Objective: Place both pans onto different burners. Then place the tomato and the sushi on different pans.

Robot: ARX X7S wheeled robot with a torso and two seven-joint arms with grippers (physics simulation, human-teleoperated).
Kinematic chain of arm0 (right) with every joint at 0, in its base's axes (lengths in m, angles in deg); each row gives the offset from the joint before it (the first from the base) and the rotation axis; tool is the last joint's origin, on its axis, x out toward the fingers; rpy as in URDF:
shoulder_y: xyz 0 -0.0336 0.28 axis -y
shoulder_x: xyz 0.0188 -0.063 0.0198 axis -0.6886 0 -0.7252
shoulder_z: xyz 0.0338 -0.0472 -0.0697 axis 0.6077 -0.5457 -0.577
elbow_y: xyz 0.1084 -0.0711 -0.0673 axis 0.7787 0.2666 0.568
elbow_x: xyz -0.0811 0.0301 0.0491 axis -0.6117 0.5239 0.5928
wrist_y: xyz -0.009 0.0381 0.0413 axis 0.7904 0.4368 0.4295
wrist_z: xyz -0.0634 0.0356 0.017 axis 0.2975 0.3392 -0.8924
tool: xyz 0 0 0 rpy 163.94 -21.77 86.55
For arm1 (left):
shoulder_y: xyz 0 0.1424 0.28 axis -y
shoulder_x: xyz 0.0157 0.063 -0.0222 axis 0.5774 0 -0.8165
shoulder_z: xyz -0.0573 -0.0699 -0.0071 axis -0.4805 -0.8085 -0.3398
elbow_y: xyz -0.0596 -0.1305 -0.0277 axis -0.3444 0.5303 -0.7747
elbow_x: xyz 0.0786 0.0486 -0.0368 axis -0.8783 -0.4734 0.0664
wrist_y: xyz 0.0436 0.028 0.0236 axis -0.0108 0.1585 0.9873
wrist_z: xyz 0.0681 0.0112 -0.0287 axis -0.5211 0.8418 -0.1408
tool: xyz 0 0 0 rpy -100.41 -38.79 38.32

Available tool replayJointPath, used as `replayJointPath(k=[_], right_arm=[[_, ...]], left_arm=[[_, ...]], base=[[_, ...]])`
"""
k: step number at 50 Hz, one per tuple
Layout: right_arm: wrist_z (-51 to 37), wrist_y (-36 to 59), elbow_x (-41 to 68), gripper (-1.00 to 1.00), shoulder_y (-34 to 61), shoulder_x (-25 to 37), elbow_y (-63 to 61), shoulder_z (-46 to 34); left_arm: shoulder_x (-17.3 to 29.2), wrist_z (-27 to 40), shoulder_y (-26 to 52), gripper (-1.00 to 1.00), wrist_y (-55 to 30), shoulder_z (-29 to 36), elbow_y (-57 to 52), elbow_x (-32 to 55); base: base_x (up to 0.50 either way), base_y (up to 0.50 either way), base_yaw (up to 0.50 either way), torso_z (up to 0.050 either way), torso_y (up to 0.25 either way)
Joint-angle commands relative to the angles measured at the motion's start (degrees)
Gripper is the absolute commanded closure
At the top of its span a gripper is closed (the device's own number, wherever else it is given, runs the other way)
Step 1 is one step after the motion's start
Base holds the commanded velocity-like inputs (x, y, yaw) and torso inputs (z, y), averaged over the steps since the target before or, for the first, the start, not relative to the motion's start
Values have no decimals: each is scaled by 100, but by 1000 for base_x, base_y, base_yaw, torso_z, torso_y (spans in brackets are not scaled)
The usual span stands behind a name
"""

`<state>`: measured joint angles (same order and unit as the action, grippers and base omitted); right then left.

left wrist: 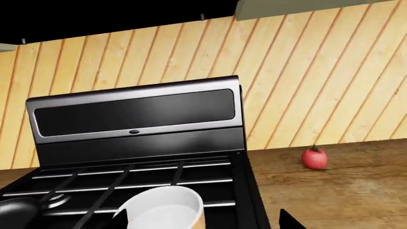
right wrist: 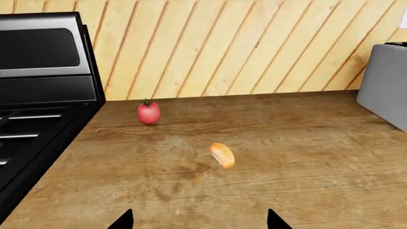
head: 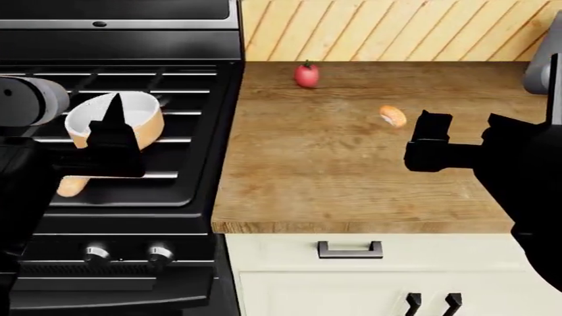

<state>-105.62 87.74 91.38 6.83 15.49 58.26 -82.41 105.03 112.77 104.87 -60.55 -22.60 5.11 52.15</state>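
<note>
The orange-tan saucepan (head: 116, 117), white inside, stands on the stove grate over a burner, handle toward the front. My left gripper (head: 114, 130) hovers open, still short of it; in the left wrist view the saucepan (left wrist: 164, 210) lies beyond its tips. A black rounded rim beside it looks like the frying pan (left wrist: 15, 209), by a burner (left wrist: 57, 200). The tomato (head: 306, 74) sits far back on the counter and the sushi (head: 393, 116) lies nearer. My right gripper (head: 461, 131) is open above the counter, short of the sushi (right wrist: 222, 155) and the tomato (right wrist: 148, 113).
The black stove (head: 131, 197) meets the wooden counter (head: 351, 191) at a straight edge. A grey appliance (right wrist: 384, 90) stands at the counter's far right. The stove's raised back panel (left wrist: 133, 114) and a slatted wood wall close off the rear.
</note>
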Motion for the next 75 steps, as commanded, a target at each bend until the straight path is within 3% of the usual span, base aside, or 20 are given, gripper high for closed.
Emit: replayJointPath(k=[1,9,22,38,75], right_arm=[[17,-38,-8,-100,-21,2,-1,-17],[20,-56,1,-100,-29,20,-21,-24],[68,-85,-56,-100,-12,20,-1,-41],[55,-105,-63,-100,27,25,34,-92],[131,-96,-199,-100,95,-5,5,-249]], left_arm=[[18,-12,-26,-100,26,-4,-9,-11],[33,-12,-41,-100,46,-8,-21,-10],[24,-21,-8,-100,58,26,-1,-40],[72,-41,-45,-100,100,-2,-22,-31],[97,-105,-137,-100,173,-6,-45,-95]], base=[[0,-500,0,0,0],[0,-495,0,0,0],[0,-7,0,0,0],[333,-345,0,0,0],[261,-2,0,0,0]])
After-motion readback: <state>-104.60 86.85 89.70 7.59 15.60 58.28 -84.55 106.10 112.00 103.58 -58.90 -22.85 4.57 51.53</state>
